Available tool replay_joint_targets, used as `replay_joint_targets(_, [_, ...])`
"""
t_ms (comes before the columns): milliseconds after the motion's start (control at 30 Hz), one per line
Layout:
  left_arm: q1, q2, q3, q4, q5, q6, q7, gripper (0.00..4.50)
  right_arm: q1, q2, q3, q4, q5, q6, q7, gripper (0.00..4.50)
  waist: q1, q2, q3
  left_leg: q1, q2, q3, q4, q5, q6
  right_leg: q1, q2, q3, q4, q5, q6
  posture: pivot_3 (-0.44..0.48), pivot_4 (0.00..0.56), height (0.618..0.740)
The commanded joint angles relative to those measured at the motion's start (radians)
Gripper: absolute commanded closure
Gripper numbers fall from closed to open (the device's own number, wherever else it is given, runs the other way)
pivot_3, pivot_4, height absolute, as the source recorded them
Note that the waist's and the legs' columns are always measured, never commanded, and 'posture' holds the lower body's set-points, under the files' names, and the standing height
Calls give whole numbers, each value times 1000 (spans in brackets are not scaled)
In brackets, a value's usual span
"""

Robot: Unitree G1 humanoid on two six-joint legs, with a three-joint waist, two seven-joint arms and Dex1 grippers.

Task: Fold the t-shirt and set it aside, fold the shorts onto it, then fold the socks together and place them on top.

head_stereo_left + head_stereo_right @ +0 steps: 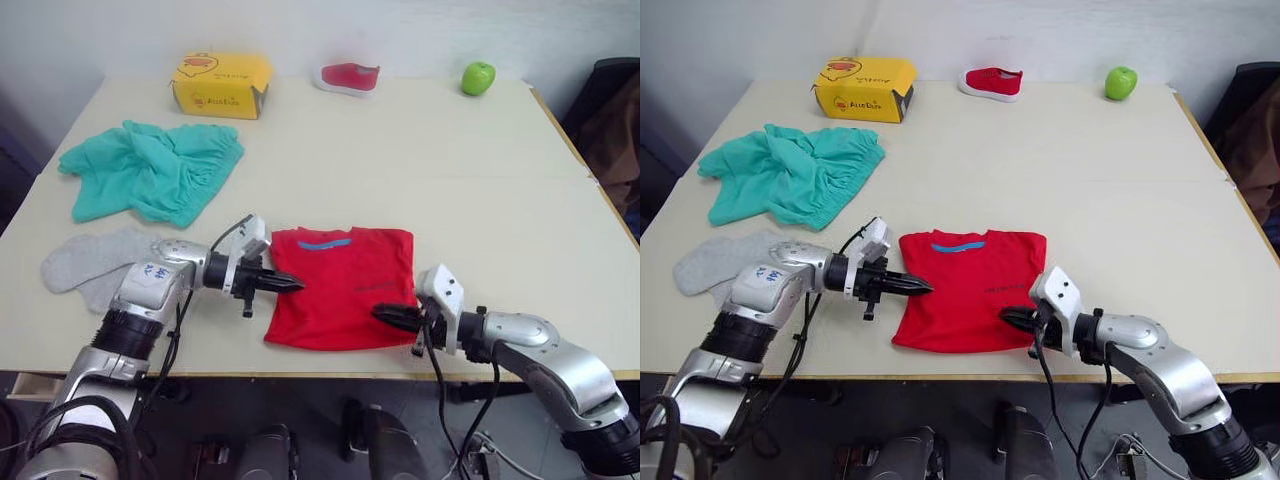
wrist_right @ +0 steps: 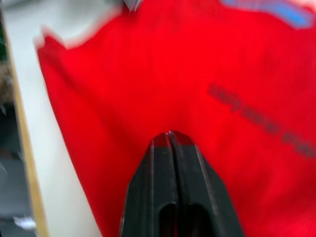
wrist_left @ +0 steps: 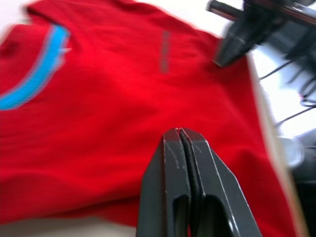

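Observation:
The red t-shirt [image 1: 340, 285] lies flat as a folded rectangle near the table's front edge, blue collar band facing the far side. My left gripper [image 1: 290, 283] is shut, its tip at the shirt's left edge, with nothing between the fingers [image 3: 170, 163]. My right gripper [image 1: 385, 314] is also shut and empty, its tip over the shirt's front right part. The teal shorts [image 1: 150, 170] lie crumpled at the far left. The grey socks [image 1: 95, 262] lie flat on the table just in front of the shorts, beside my left forearm.
A yellow box [image 1: 220, 85], a red-and-white shoe [image 1: 348, 76] and a green apple [image 1: 478, 77] stand along the table's far edge. A dark chair [image 1: 615, 110] is off the right side. The shirt's front edge lies close to the table's front edge [image 1: 330, 375].

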Motion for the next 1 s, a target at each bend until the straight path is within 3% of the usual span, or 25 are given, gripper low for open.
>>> replay_joint_targets(33, [-86,-58,3,214,99,-122,85,4500,52,-42,28,6,-104,-63,33,4478,1,-1,-1,0,-1,0,0,0,0,0,0,0,0,0,1,0,150,740])
replay_joint_targets(200, [-221,-92,65,536,163,-284,187,4500,134,-67,-40,-12,-106,-84,48,4478,1,-7,-4,0,0,-1,0,0,0,1,0,-1,-1,1,1,0,150,740])
replay_joint_targets(333, [-262,-56,125,564,147,-334,140,4500,156,-70,-170,-88,17,-22,81,4478,-3,-8,-4,0,0,-1,0,0,0,1,0,-1,-1,1,1,0,150,740])
replay_joint_targets(400, [-225,-22,152,402,80,-242,51,4500,100,-61,-236,-118,137,52,94,4478,-6,-8,-4,0,1,0,0,0,0,0,0,-1,0,1,1,0,150,740])
replay_joint_targets(500, [-101,30,157,22,-65,-26,-65,4500,-57,-32,-266,-75,226,142,72,4478,-20,-7,-4,0,1,0,0,0,0,-1,0,-1,0,1,1,0,150,740])
replay_joint_targets(667, [35,41,85,-289,-92,108,-42,4500,-243,37,-170,76,128,144,41,4478,-12,-7,-4,0,1,-2,0,0,0,0,-1,-1,0,0,0,0,150,740])
replay_joint_targets(767, [90,2,-7,-295,-3,73,17,4500,-347,117,-44,225,2,111,19,4478,-11,-7,-4,0,0,0,0,0,0,0,-1,0,0,0,0,0,150,740])
replay_joint_targets(867, [116,-23,-45,-196,66,32,68,4500,-395,174,47,370,-151,-9,-7,4478,-9,-7,-4,-1,0,0,0,0,0,-1,0,0,1,0,0,0,150,740])
replay_joint_targets(1000, [166,-16,-27,-143,97,2,116,4500,-459,224,45,573,-305,-157,-125,4478,-16,-7,-4,0,1,1,0,0,0,-1,-1,0,1,0,0,0,150,740])
